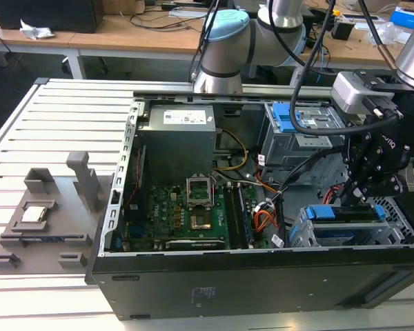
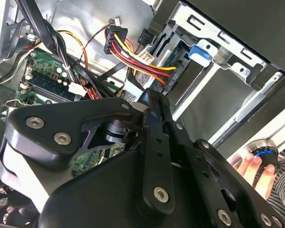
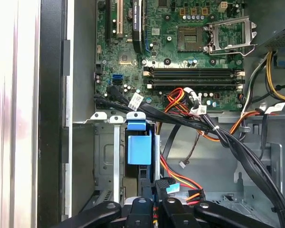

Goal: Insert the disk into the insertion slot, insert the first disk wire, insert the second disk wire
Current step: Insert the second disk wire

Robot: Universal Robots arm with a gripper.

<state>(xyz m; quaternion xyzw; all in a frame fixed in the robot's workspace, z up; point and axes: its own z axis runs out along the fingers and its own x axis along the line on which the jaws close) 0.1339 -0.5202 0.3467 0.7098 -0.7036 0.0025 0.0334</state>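
Exterior view, black end effector (image 1: 364, 195) over blue-framed disk (image 1: 350, 214), grey perforated insertion slot (image 1: 303, 236)

One open computer case (image 1: 262, 276) lay on the counter (image 1: 48, 124). Inside it sat one motherboard (image 1: 186, 214), one power supply (image 1: 176, 138) and two drive cages (image 1: 345, 231). One pincer (image 1: 362, 196) hung over it. One hand (image 2: 256, 171) showed nearby.
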